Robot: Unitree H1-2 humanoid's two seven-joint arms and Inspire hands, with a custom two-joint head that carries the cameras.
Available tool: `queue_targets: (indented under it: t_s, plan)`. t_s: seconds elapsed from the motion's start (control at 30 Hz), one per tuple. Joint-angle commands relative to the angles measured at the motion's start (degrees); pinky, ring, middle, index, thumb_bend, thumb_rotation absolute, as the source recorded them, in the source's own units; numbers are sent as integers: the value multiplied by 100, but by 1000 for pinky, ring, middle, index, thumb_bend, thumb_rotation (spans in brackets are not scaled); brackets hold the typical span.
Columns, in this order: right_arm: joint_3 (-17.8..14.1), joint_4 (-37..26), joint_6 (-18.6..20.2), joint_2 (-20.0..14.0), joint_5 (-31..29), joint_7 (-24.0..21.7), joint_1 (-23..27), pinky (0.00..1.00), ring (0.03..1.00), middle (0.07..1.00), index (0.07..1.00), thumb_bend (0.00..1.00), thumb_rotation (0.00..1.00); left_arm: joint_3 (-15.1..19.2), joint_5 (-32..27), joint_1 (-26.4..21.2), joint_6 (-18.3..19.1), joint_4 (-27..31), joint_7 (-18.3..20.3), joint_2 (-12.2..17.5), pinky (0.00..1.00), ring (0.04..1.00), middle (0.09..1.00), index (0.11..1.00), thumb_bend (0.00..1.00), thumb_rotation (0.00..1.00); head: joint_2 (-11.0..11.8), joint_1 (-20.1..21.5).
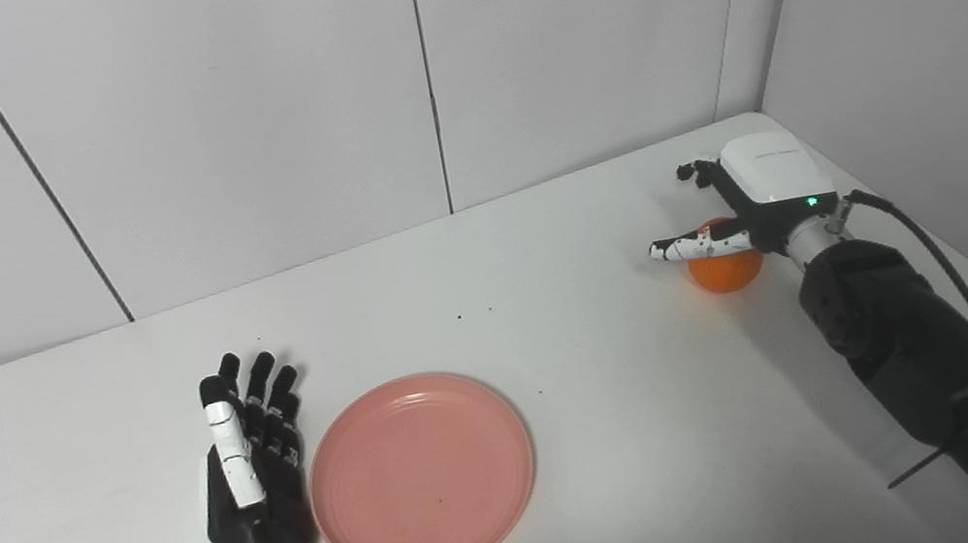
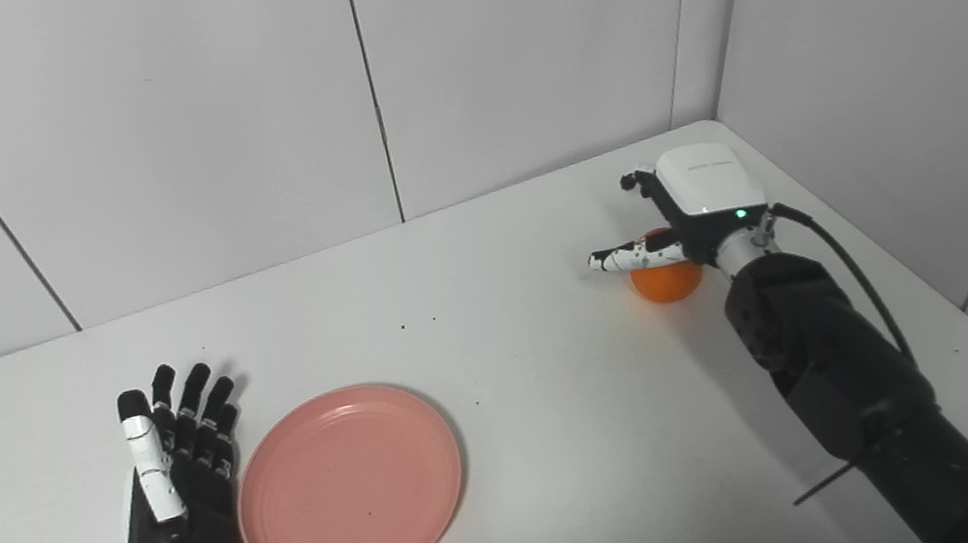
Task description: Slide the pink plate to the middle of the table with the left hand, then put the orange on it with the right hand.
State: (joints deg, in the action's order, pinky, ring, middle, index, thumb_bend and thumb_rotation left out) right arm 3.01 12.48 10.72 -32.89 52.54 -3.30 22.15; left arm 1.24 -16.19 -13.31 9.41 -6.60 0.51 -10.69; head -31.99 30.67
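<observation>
Pink plate [image 1: 421, 475] lies flat on the white table [image 1: 564, 396], left of centre and toward the near edge. It is empty. Left hand [image 1: 249, 468] sits just beside the plate's left rim, edge-on, fingers straight and a little spread, holding nothing. Touching the rim or a hair off it, can't tell from either view. Judging by that, the slide is either finishing or done; the plate looks a bit short of dead centre, but probably close enough.

Orange [image 1: 725, 266] is on the table at the far right, near the corner where the wall panels [image 1: 269, 101] meet, well apart from the plate. Right hand [image 1: 743, 203] is over the top of it, white back plate up with a green light on, thumb sticking out left across the fruit, other fingers reaching past the far side. Fingers look apart, not wrapped yet. Whether any pad touches the orange is hidden under the palm. A black cable [image 1: 934, 255] loops off the wrist along the right forearm.

So the step in hand reads as the right hand's grasp of the orange. Next move calls for: close the fingers round the fruit, since a round thing may roll if pinched off-centre, then lift clear, carry left and nearer, and set it down in the plate's middle. Left hand should stay off the path or steady the rim.
</observation>
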Motion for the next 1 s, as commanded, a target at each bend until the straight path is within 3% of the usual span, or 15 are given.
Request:
queue_targets:
  t_s: [0.0, 0.47, 0.97]
  plan:
    - [-51, -97, 206, -134, -54, 118, 199, 545, 632, 700, 736, 839, 788, -19, 79, 314, 352, -186, -147, -113, 1000, 922, 948, 1000, 770, 882, -2, -2]
    - [109, -81, 335, -39, -111, 137, -27, 583, 682, 742, 741, 830, 774, -53, 82, 340, 392, -144, -165, -109, 1000, 928, 951, 996, 773, 872, -32, -31]
    - [157, -97, 422, -90, -134, 154, -222, 550, 655, 716, 741, 823, 766, -63, 103, 346, 451, -116, -173, -110, 1000, 924, 949, 1000, 784, 877, -67, -43]
